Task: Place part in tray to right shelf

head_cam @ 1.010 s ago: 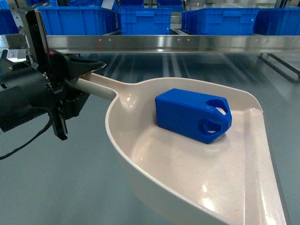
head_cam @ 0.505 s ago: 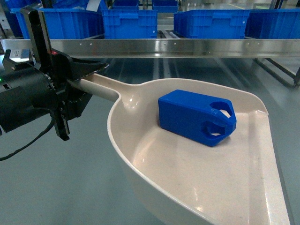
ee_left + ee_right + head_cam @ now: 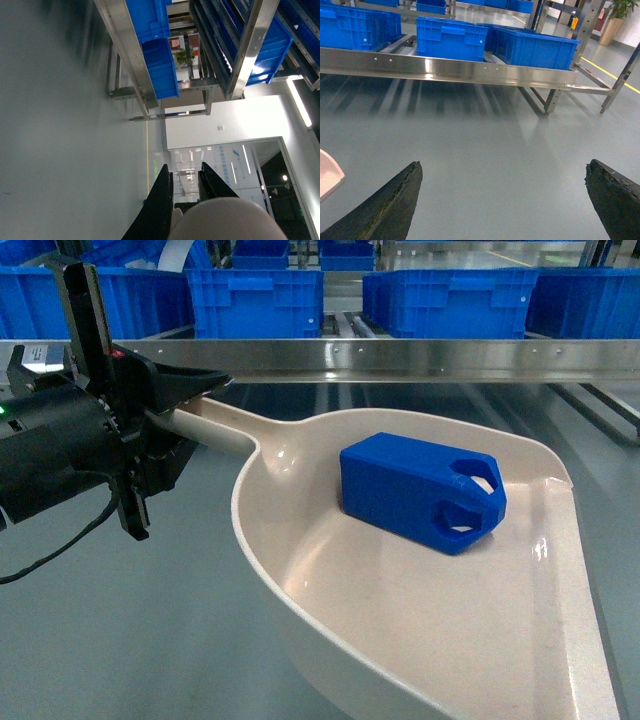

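- Left gripper (image 3: 190,390), mine, clamps the glossy cream tray (image 3: 330,640) by its handle.
- Right gripper (image 3: 505,200) gapes wide.
- Boxy blue part (image 3: 420,490) lies inside.
- Steel shelf (image 3: 400,358), grey floor.

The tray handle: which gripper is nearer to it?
Left. The left gripper is shut on the tray's handle; the right gripper hangs open over bare floor, only the tray's corner at its left edge.
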Tool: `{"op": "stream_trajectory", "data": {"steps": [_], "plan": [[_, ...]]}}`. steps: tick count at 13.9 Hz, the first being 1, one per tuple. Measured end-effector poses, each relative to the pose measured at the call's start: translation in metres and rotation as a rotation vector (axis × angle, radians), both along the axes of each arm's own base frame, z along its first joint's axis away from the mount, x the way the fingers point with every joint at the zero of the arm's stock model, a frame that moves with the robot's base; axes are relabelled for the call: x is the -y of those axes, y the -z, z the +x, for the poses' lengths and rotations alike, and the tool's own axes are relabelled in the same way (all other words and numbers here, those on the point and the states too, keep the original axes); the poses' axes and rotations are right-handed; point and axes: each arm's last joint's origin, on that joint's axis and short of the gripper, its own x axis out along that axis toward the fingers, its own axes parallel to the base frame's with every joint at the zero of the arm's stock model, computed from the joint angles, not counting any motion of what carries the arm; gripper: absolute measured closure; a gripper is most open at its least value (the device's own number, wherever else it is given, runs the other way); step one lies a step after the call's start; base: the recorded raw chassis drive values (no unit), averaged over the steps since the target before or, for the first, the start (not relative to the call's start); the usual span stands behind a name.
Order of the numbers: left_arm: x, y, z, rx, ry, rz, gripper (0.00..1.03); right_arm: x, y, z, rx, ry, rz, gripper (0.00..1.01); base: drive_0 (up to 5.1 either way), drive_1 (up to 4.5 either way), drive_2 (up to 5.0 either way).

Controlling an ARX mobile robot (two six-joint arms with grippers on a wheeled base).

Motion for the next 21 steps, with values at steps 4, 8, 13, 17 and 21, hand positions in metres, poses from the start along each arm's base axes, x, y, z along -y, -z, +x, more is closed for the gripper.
{"op": "stream_trajectory", "data": {"steps": [4,8,13,17,21], "plan": [[-0.0002,-0.0001,0.0,0.0,0.0,-0.001,0.9,0.0,-0.0001,0.0,0.001,0.0,0.0,0.03,0.0,3.89,-3.9],[-0.002,-0.0001,0.0005,0.002,-0.01,0.0,0.9,0.0,0.0002,0.0001,-0.001,0.0,0.0,0.03,2.0,2.54,-4.8],[-0.0011,-0.0005,0.0004,0.005,-0.006,-0.001,0.9,0.0001,0.0001,0.0,-0.001,0.002,0.0,0.03,1.6,3.31,-3.9],[-0.0017,-0.0001,0.0005,0.0,-0.006,0.0,0.9,0.0001,0.0,0.0,0.0,0.003,0.0,0.03,0.3,4.21,-3.6],[-0.0011,0.0,0.0003,0.0,-0.002,0.001,0.9,0.0001,-0.0002,0.0,0.002,0.003,0.0,0.03,0.0,3.95,-3.9]]}}
